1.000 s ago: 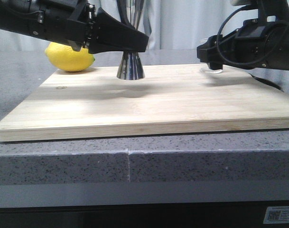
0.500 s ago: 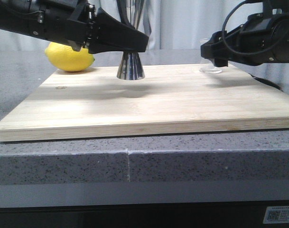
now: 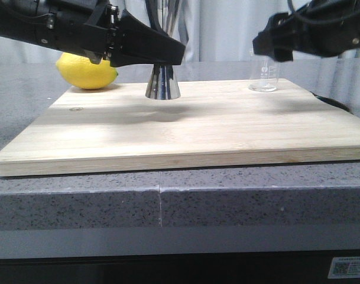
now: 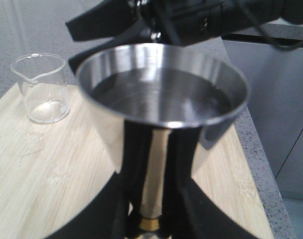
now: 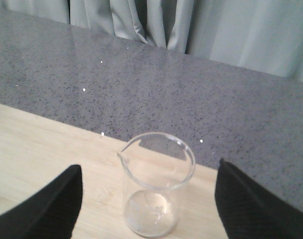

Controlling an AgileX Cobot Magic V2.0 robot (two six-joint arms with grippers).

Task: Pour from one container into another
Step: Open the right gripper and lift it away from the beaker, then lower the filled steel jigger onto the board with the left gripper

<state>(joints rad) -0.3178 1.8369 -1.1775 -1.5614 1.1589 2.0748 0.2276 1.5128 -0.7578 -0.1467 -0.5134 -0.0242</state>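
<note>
Board [image 3: 185, 127] carries one beaker [image 3: 263, 76], one jigger [image 3: 162, 83] – left gripper [image 3: 162, 56] clamps it – right gripper [image 5: 149, 199] spread wide.

Low front view; both wrist views share beaker [image 5: 156, 186].

Little can be read here. A small white sticker [image 3: 346, 267] with a QR code and a line of tiny print sits on the dark panel below the counter [image 3: 168, 201], at about 5 o'clock in the front view; its characters are too small to make out. The beaker [image 3: 263, 76], at about 2 o'clock, bears faint printed marks, perhaps measuring graduations, but no figure is legible.
</note>
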